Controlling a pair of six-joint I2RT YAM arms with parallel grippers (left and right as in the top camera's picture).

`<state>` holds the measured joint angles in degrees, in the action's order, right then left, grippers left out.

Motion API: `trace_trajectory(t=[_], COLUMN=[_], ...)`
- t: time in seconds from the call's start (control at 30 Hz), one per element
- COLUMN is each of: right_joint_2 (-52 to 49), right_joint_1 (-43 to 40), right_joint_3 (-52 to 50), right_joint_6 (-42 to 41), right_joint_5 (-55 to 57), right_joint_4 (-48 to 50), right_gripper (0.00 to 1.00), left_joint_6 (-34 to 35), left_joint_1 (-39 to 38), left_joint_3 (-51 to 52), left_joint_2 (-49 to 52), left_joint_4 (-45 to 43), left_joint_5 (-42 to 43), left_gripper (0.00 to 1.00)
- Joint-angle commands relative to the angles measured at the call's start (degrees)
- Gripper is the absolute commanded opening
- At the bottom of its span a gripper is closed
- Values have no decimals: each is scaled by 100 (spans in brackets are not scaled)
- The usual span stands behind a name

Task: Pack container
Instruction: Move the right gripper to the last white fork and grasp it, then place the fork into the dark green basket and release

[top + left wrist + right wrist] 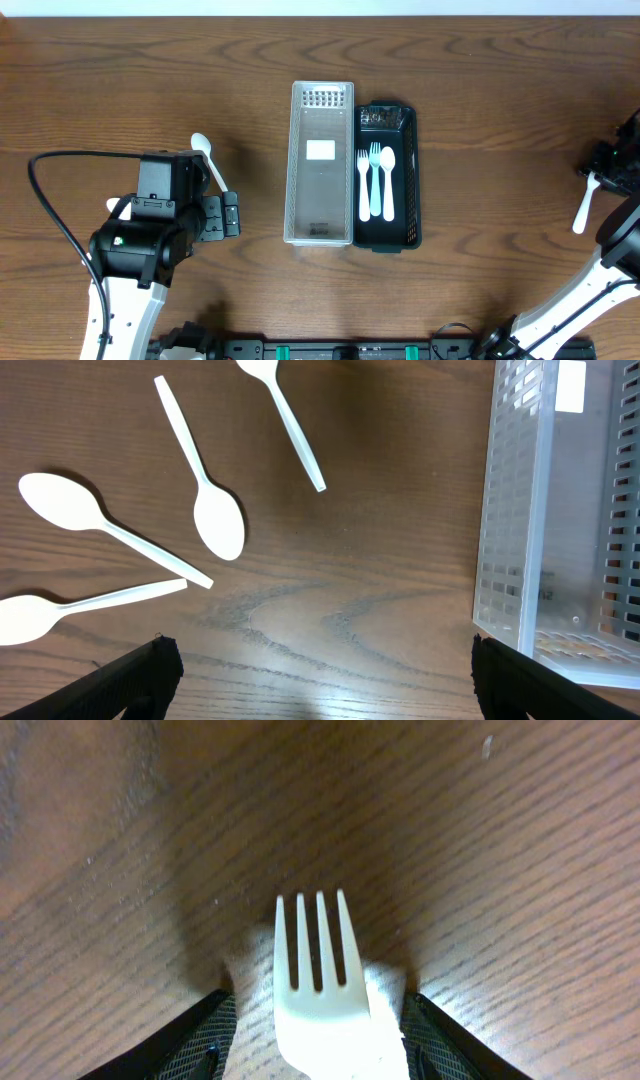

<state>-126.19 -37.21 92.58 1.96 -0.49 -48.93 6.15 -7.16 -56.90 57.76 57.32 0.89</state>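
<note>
A dark wood-grain counter (150, 80) fills the overhead view, with only a pale strip showing beyond its far edge. At its middle lies a clear perforated container (320, 165), and touching its side is a black tray (413, 180) holding three pieces of pale cutlery (376, 185) laid side by side. The left arm (140, 245) is held high at the near left, its wrist bent down toward the counter. The left jaws are spread wide and hold nothing, with their dark fingertips (150, 670) at the two lower corners of the wrist view. Four white spoons (215, 510) lie loose on the wood ahead of them, and the container's corner stands off to one side. The right arm (625, 235) reaches to the far right edge of the counter, well apart from the container, with its wrist lowered over a white fork (315, 960). The right jaws are partly apart and straddle the fork's neck. A sliver of wood shows between one pad (215, 1025) and the fork, and I cannot tell whether the other pad touches it.
</note>
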Motion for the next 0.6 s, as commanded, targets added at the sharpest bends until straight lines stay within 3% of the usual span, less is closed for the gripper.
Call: trace_trajectory(t=[0.0, 0.57], right_joint_2=[-229, -229], right_joint_1=[-48, -48], right_joint_3=[-46, -46], right_joint_6=[-61, -66], right_joint_5=[-151, -153], right_joint_4=[68, 35], right_gripper=[56, 31], left_joint_6=[-9, -9], left_joint_1=[22, 24], left_joint_3=[-107, -107], left_joint_2=[22, 22], left_joint_4=[31, 31], left_joint_5=[-66, -66], left_gripper=[95, 95])
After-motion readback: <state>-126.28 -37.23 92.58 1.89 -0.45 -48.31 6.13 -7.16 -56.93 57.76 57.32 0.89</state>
